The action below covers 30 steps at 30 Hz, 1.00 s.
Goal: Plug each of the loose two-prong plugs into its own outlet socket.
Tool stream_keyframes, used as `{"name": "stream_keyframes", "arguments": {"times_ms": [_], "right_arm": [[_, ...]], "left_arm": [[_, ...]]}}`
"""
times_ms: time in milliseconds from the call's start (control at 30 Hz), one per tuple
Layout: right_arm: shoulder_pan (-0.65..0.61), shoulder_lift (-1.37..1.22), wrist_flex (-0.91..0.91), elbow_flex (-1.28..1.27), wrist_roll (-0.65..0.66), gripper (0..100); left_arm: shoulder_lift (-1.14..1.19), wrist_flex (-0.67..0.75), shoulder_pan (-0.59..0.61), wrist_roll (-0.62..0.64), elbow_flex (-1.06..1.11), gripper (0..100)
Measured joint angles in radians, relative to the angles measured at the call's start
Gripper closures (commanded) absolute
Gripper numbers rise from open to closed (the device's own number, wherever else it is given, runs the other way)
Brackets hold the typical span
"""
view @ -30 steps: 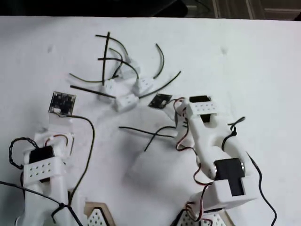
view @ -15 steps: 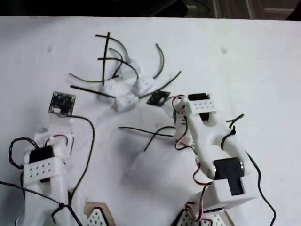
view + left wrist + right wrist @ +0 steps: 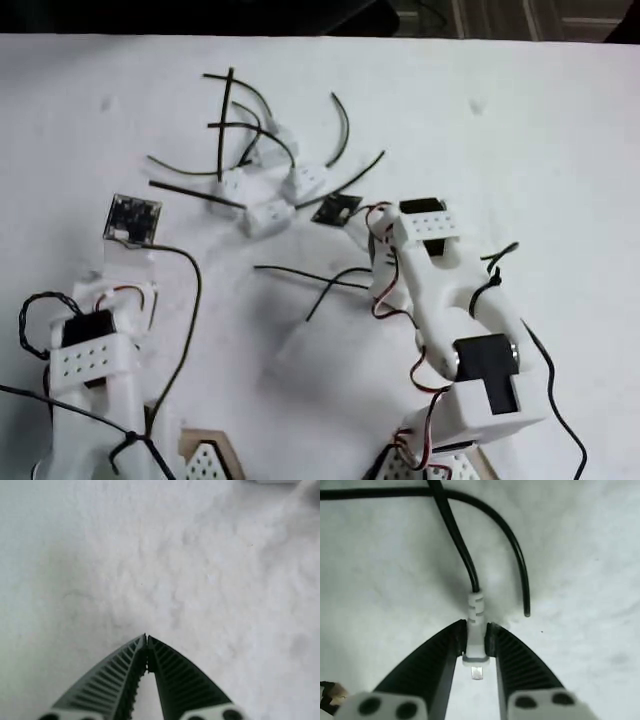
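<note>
At the lower left of the high view stands the left arm (image 3: 95, 360). The left fingers (image 3: 122, 677) are pressed together, tips touching, above bare white bench (image 3: 200, 555). Toward the middle and farther back, a bunch of white connector blocks (image 3: 268, 215) lies with black cords fanning out from it. Nearer, thin black cords (image 3: 300, 277) trail across the bench toward the right arm (image 3: 450, 290). There the right fingers (image 3: 435, 665) pinch a white plug (image 3: 475, 630) by its sides. A metal prong (image 3: 477, 672) shows at the wrist end, and the plug's black cord (image 3: 455, 535) leaves the far end. Whether the plug touches the bench cannot be told.
</note>
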<state>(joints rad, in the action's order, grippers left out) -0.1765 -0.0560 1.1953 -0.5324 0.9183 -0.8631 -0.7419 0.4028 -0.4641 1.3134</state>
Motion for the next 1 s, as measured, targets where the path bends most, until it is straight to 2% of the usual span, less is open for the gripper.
{"name": "stream_keyframes", "arguments": {"times_ms": [367, 500, 1000], "right_arm": [[0.0, 0.0, 0.0, -0.006, 0.0, 95.4], [0.0, 0.0, 0.0, -0.006, 0.0, 90.1], [0.0, -0.009, 0.026, -0.008, 0.0, 92.2]], "left_arm": [[0.0, 0.0, 0.0, 0.0, 0.0, 98], [0.0, 0.0, 0.0, 0.0, 0.0, 98], [0.0, 0.0, 0.0, 0.0, 0.0, 98]]}}
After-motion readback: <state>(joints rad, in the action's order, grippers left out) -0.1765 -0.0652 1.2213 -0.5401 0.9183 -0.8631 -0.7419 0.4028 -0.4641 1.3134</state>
